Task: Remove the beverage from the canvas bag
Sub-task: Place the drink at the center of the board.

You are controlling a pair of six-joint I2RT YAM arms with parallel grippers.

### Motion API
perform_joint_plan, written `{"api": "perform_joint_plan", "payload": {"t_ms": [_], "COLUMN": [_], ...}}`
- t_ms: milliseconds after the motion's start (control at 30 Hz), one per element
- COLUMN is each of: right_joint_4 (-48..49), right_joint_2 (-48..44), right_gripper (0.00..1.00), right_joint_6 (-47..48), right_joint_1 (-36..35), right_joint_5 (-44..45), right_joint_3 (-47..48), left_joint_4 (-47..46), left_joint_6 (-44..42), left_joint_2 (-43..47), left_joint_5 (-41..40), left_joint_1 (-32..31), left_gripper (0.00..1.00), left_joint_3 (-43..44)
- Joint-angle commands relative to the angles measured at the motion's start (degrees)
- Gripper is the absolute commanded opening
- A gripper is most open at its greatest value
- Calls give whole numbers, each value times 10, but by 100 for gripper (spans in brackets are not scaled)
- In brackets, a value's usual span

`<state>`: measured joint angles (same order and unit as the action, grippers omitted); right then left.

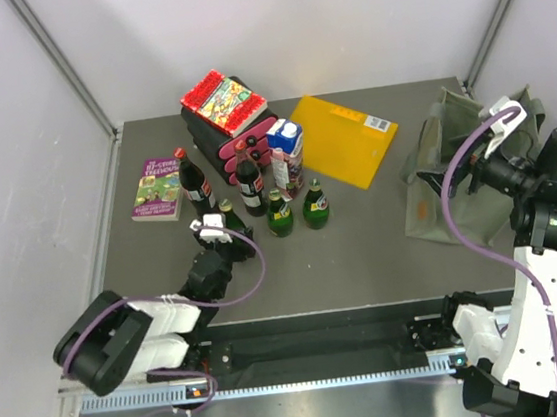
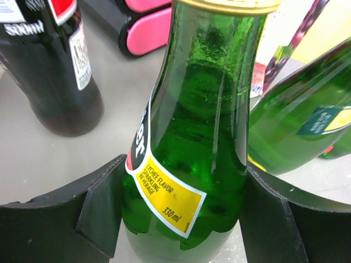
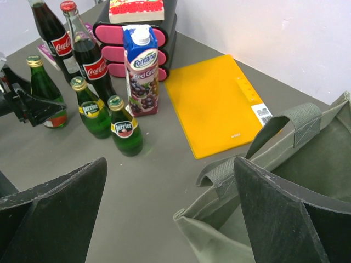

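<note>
Over the canvas bag [image 1: 431,201], right tool [image 3: 170,164] released; left tool [image 2: 184,167] grasps green bottle [image 2: 192,120].

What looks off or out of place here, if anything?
Nothing spilled or tipped: the bottles and juice carton stand upright. Only the canvas bag looks untidy, slumped and crumpled at the far right. The left gripper clasps a green bottle, also upright.

left arm [image 1: 122,339]: black and white shells | right arm [image 1: 543,279]: same | cables [image 1: 446,197]: purple | hand fingers [image 3: 55,213]: matte black
</note>
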<state>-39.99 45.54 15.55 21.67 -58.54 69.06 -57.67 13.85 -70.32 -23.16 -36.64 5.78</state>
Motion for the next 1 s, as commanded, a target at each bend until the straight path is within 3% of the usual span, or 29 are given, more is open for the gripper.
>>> {"api": "perform_joint_plan", "payload": {"t_ms": [0, 300, 400, 433, 500, 667, 867, 900, 967], "right_joint_4": [-12, -25, -31, -32, -32, -33, -23, -20, -14], "right_joint_2": [3, 10, 11, 12, 11, 13, 23, 24, 27], "right_gripper": [97, 98, 98, 98, 98, 98, 99, 99, 99], "right_joint_6": [28, 36, 41, 41, 42, 43, 40, 38, 34], "right_joint_1": [0, 0, 0, 0, 0, 0, 0, 0, 0], "right_joint_5": [-3, -1, 4, 4, 7, 8, 7, 7, 7], "right_joint_3": [20, 20, 18, 18, 17, 14, 18, 18, 17], "left_joint_4": [-212, -267, -278, -280, -277, -218, -95, -95, -85], "left_joint_6": [-4, 1, 11, 15, 23, 34, 36, 36, 32], "left_joint_2": [-44, -110, -118, -118, -110, -72, -4, 4, 11], "left_joint_5": [26, 49, 58, 58, 61, 61, 70, 72, 76], "left_joint_1": [14, 30, 30, 30, 29, 30, 30, 29, 29], "left_gripper": [0, 0, 10, 21, 30, 51, 61, 71, 75], "left_joint_3": [30, 27, 13, 8, -4, -14, -1, -2, -5]}}
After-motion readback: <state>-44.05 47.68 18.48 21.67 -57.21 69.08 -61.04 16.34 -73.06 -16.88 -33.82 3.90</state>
